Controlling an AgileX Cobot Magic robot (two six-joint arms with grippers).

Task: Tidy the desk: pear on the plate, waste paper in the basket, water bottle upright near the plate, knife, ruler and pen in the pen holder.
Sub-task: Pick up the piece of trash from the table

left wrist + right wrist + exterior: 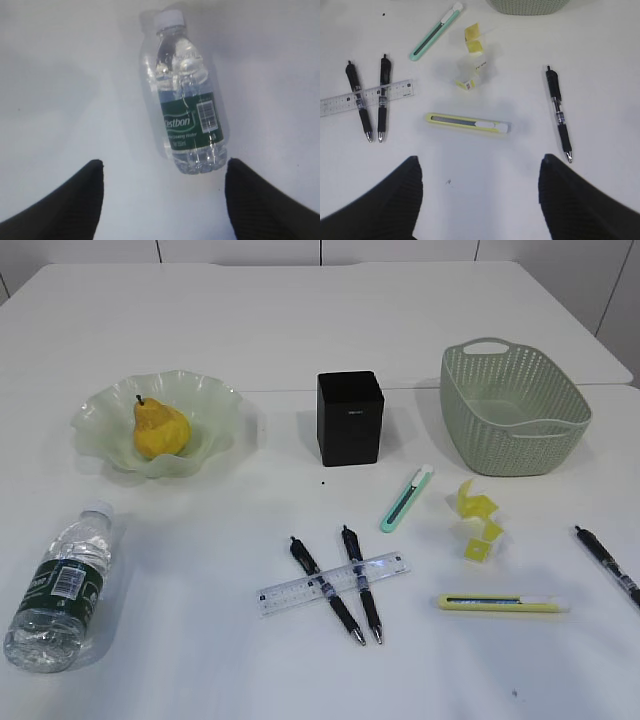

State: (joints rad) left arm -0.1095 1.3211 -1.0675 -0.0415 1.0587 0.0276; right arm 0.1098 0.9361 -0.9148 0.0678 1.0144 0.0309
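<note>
The yellow pear [160,428] lies in the pale green plate [218,400]. At the desk's [180,660] left front the water bottle [60,585] [187,105] lies on its side, its base between the fingertips of my open left gripper [163,166], which hovers above it. My right gripper [480,160] hangs open and empty over bare desk, short of the yellow knife [467,123]. A teal knife [406,498], yellow waste paper [478,520], the clear ruler [290,592] under two pens [328,590] and a third pen [557,112] lie loose. Neither gripper shows in the exterior view.
The black pen holder [350,418] stands at mid-desk, the sage-green basket [515,410] to its right. Behind them a seam separates a second white tabletop [300,310].
</note>
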